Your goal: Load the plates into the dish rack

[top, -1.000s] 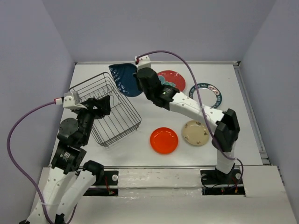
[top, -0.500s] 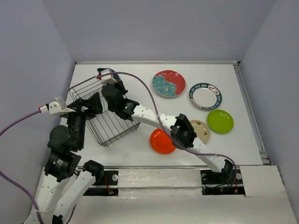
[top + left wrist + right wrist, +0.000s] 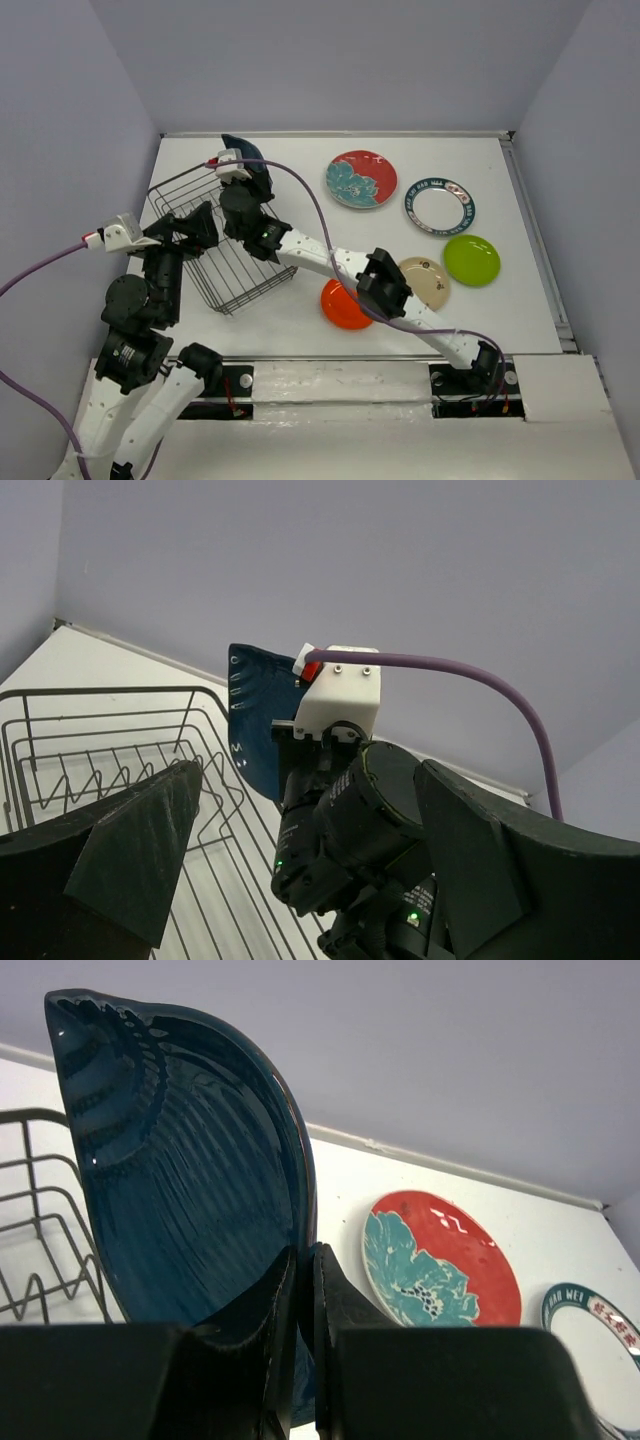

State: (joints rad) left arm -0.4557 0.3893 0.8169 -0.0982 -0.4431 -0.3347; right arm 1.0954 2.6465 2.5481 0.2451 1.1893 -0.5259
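My right gripper [image 3: 305, 1280] is shut on the rim of the dark blue teardrop plate [image 3: 190, 1180], holding it upright on edge. The top view places that plate [image 3: 238, 148] over the far end of the dark wire dish rack [image 3: 230, 262], with the right gripper [image 3: 250, 180] just below it. My left gripper [image 3: 185, 228] stands wide open at the rack's left side, with nothing between its fingers [image 3: 130, 860]. Its wrist view looks at the right arm's wrist, the blue plate [image 3: 255, 710] and the rack [image 3: 100, 740]. No plate is seen inside the rack.
On the table to the right lie the red plate with teal flowers [image 3: 361, 178], the teal-rimmed white plate [image 3: 440, 205] and the lime green plate [image 3: 471, 259]. The beige plate [image 3: 428, 285] and orange plate [image 3: 338, 308] are partly under the right arm.
The right arm has swung the blue plate left from the table's back middle to above the rack's far end. The left gripper has opened wide and drawn back to the left.
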